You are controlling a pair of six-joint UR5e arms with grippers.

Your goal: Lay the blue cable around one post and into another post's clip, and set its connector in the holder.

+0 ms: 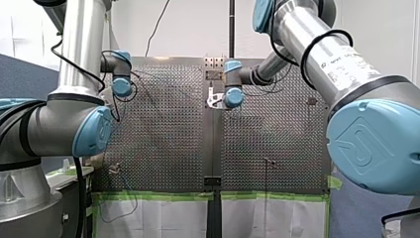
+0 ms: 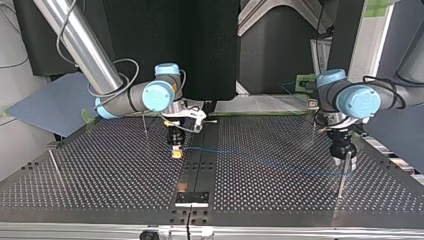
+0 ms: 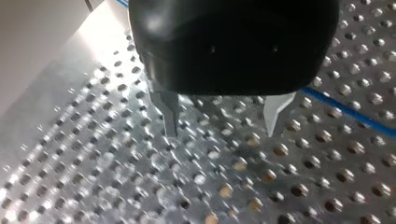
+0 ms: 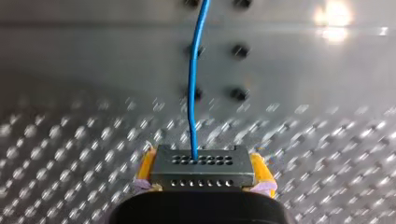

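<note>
I am holding the connector (image 4: 201, 169) clamped in my right gripper (image 2: 176, 150) over the middle of the worktop (image 2: 100, 170), so the blue cable (image 4: 194, 84) is trailing toward the post (image 2: 341, 180) where my left gripper (image 3: 223, 119) is hovering, fingers apart, presumably to route it.

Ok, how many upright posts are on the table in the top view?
4: right post by my left gripper, back-right post, back-left post near my right gripper, left post. Others may be hidden.
</note>
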